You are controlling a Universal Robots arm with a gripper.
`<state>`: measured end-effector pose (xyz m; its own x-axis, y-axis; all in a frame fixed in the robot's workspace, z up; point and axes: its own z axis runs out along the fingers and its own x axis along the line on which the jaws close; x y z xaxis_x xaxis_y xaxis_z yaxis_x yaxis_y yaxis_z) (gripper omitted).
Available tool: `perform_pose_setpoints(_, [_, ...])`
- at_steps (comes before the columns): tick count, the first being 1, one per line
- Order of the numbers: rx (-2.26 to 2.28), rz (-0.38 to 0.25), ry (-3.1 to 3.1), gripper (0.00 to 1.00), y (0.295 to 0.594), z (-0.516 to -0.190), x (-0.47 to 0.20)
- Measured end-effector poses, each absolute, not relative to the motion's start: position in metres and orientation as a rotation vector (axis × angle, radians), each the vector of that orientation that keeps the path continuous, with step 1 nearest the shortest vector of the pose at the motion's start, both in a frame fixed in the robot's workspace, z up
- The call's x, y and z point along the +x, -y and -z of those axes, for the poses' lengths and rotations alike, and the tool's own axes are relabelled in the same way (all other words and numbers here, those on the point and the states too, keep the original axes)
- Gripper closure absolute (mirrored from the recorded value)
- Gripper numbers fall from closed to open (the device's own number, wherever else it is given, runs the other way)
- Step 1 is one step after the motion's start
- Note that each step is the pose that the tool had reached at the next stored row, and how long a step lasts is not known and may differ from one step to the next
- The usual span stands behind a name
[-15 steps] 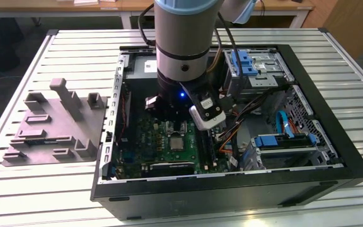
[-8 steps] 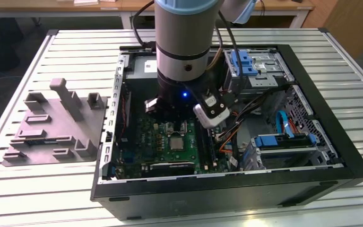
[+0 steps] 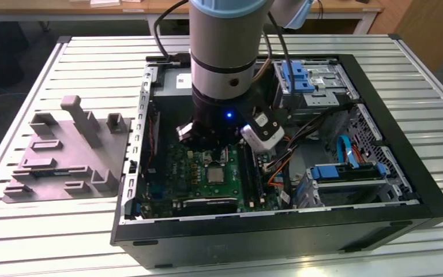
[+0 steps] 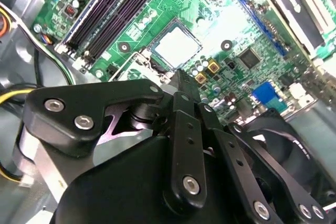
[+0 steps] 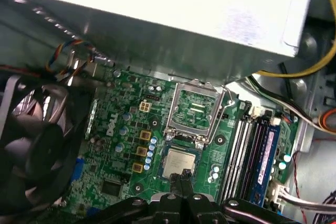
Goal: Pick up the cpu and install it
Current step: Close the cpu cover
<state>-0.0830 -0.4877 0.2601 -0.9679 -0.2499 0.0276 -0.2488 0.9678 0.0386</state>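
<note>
The cpu [image 3: 217, 175] is sitting flat in the socket of the green circuit board [image 3: 206, 184], in the lower middle of the exterior view, inside the open computer case [image 3: 406, 173]. It is showing as a small square with a pale silvery-grey metal top; in the second wrist view it [image 4: 176, 45] is glaring almost white under the light, and in the first wrist view it [image 5: 178, 162] is looking duller, with a darker rim around the plate. The socket's metal frame [image 5: 195, 109] is standing hinged open just beside the chip, so the lid is not pressing on it.

The gripper [image 5: 184, 178] is hanging just above the chip with its fingertips [image 4: 181, 85] pressed together and pinching nothing. In the first wrist view those tips are covering a little of the chip's near edge. In the exterior view the arm [image 3: 223, 69] is blocking the upper part of the board.

The cooling fan [image 5: 31, 140] is being cut off by the left edge of the first wrist view. On the slatted bench [image 3: 83, 52], at the left of the exterior view, a grey plastic holder [image 3: 67, 156] with upright posts is standing beside the case.
</note>
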Motion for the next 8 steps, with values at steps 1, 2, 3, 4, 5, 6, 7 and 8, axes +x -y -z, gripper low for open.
perform_pose_setpoints(1, [0.41, 0.054, 3.082, 0.89, 0.4877, -0.2601, -0.083])
perform_pose_setpoints(2, [0.427, 0.054, 3.079, 0.89, 0.4877, -0.2601, -0.083])
perform_pose_setpoints(3, [0.443, 0.053, 3.077, 0.89, 0.4877, -0.26, -0.083])
perform_pose_setpoints(4, [0.458, 0.053, 3.074, 0.89, 0.4877, -0.26, -0.083])
perform_pose_setpoints(5, [0.472, 0.053, 3.073, 0.89, 0.4877, -0.2599, -0.083])
perform_pose_setpoints(6, [0.489, 0.052, 3.07, 0.89, 0.4877, -0.2598, -0.083])
perform_pose_setpoints(7, [0.504, 0.052, 3.068, 0.89, 0.4877, -0.2598, -0.083])
perform_pose_setpoints(8, [0.519, 0.052, 3.066, 0.89, 0.4877, -0.2597, -0.083])
